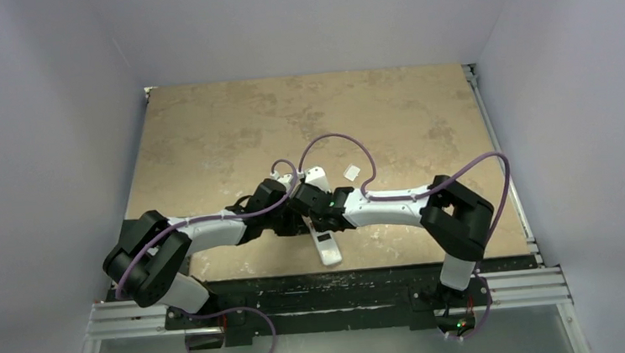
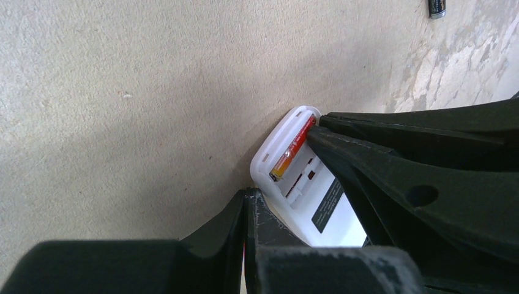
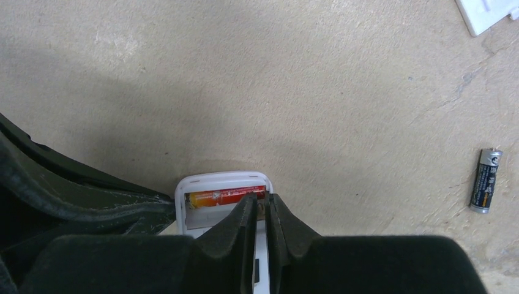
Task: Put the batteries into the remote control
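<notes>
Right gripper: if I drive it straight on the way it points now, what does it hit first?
The reddish-orange cylindrical battery lying in the open compartment of the small white plastic remote control. The right gripper looks to be at its end, though contact is unclear.

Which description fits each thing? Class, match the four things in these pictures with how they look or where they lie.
Things:
1. reddish-orange battery
2. dark battery
3. white flat piece
4. remote control

Descriptions:
A. cut off by the top right corner of the right wrist view
B. back up, compartment open
C. lying in the open compartment
D. black and grey cylinder, loose and apart from the handset

Pairs: 1-C, 2-D, 3-A, 4-B
</notes>
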